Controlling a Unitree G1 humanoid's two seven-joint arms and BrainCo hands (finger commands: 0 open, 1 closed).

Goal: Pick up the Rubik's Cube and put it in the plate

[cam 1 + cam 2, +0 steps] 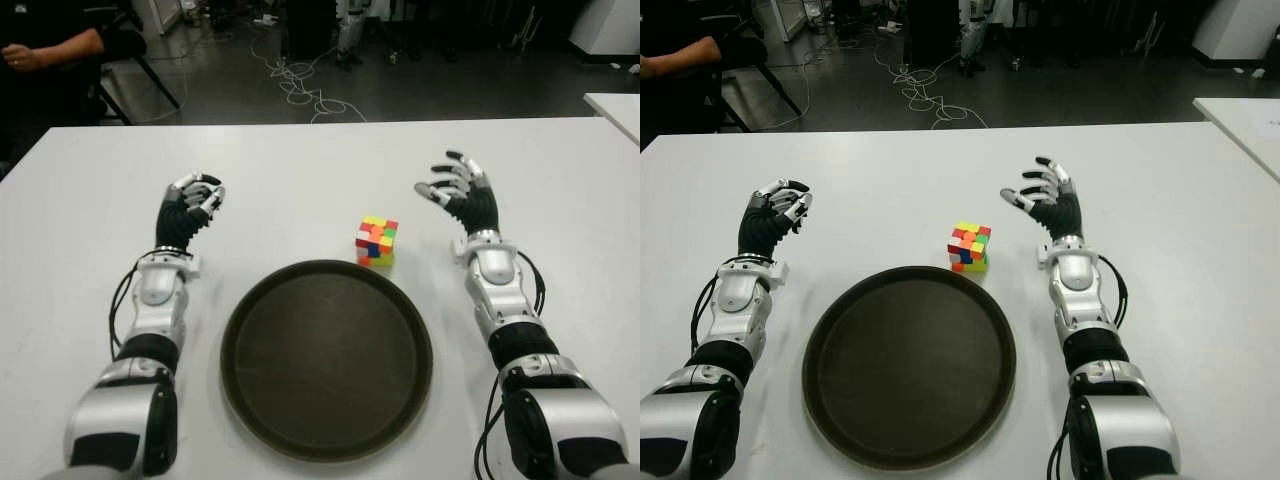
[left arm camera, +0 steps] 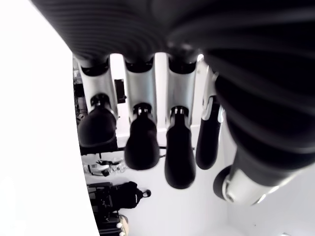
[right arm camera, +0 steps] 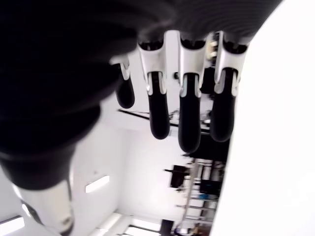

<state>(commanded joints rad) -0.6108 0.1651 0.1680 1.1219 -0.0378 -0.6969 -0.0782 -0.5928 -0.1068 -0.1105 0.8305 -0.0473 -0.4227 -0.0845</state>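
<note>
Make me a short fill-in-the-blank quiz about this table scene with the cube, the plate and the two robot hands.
1. The Rubik's Cube sits on the white ____, just beyond the plate's far rim.
2. The robot hand nearer the cube is the ____ one.
3. The plate holds ____.
4. The left robot hand holds nothing; its fingers are ____.

Answers: table; right; nothing; curled
</note>
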